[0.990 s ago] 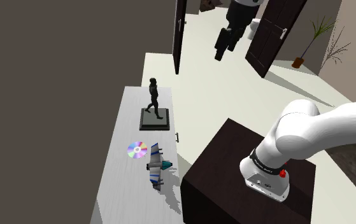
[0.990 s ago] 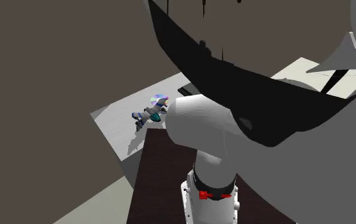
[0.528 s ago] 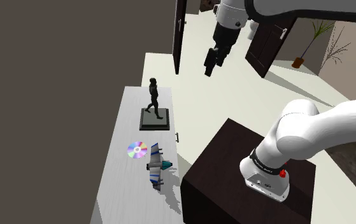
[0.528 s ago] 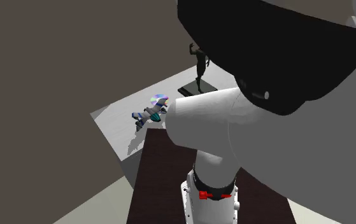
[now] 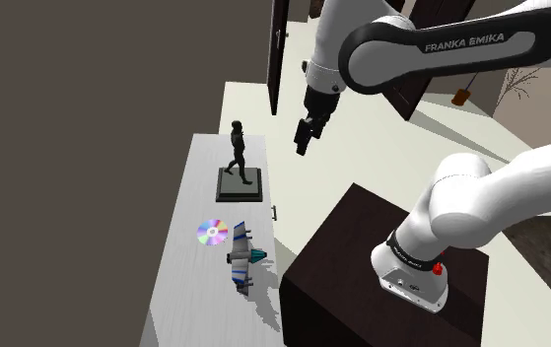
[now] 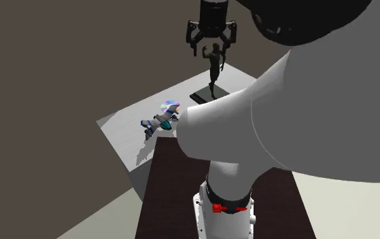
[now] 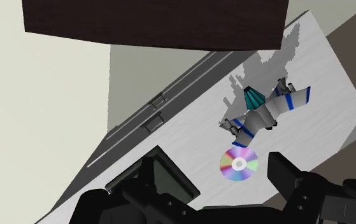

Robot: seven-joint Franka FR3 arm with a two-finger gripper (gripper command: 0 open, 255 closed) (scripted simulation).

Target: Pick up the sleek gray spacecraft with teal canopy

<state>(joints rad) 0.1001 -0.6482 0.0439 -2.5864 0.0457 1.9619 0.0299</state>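
Evidently the approach step is in hand: the end effector (image 5: pixel 303 148) is held high above the table (image 5: pixel 189 306), fingers spread and empty, by the dark figurine (image 5: pixel 239 158). The gray spacecraft (image 5: pixel 242 258) lies on the table's near part, just beside a shiny disc (image 5: pixel 213 233). A descent nearward is called for, so that its body is straddled.

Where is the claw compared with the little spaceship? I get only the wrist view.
Observer: In the shoulder view the gripper hangs high in the air, well clear of the table and the spacecraft.
Operator: What is the dark slab beside the claw?
Observer: The foot of a dark statuette, a standing figure, seen whole in the shoulder view.
Operator: And the dark block past the table?
Observer: The stand: a dark box with the white arm mounted on it.
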